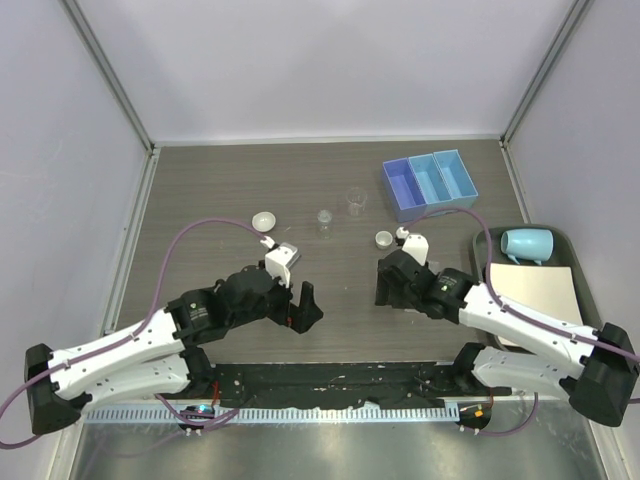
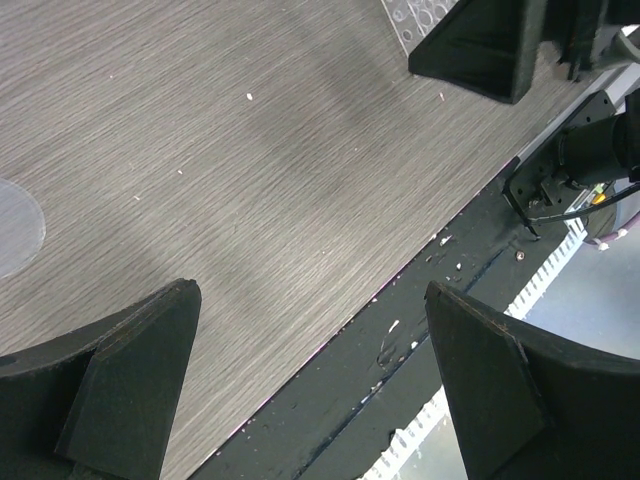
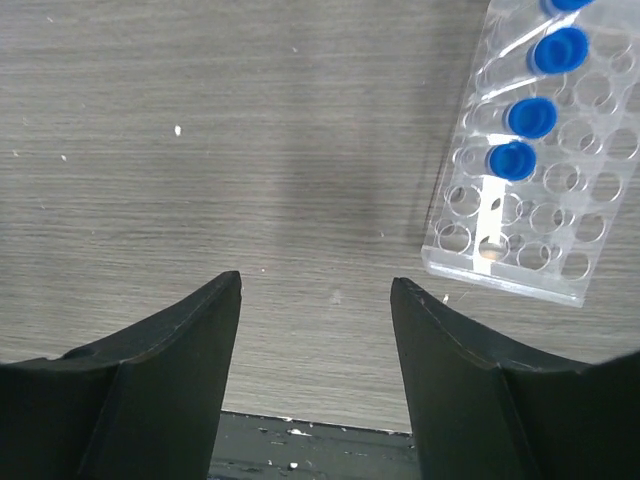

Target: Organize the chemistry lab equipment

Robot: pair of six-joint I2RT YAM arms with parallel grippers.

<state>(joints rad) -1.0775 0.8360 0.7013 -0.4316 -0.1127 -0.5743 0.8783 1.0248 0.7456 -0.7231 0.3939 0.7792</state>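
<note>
The blue three-compartment tray [image 1: 430, 183] sits empty at the back right. Two tiny clear beakers [image 1: 325, 220] [image 1: 356, 200] stand mid-table. One small white dish [image 1: 264, 220] lies left of them and another [image 1: 384, 239] lies just behind my right gripper. The clear tube rack [image 3: 530, 160] holds several blue-capped tubes [image 3: 512, 160]; it lies right of my right gripper and is hidden under that arm in the top view. My left gripper [image 1: 305, 308] [image 2: 310, 300] is open and empty over the table's near edge. My right gripper [image 1: 385, 285] [image 3: 315, 285] is open and empty above bare table.
A pale blue mug [image 1: 527, 243] lies in a dark green tray [image 1: 570, 245] with a white sheet [image 1: 535, 290] at the right. A black strip [image 1: 330, 378] runs along the near table edge. My two grippers face each other, close together.
</note>
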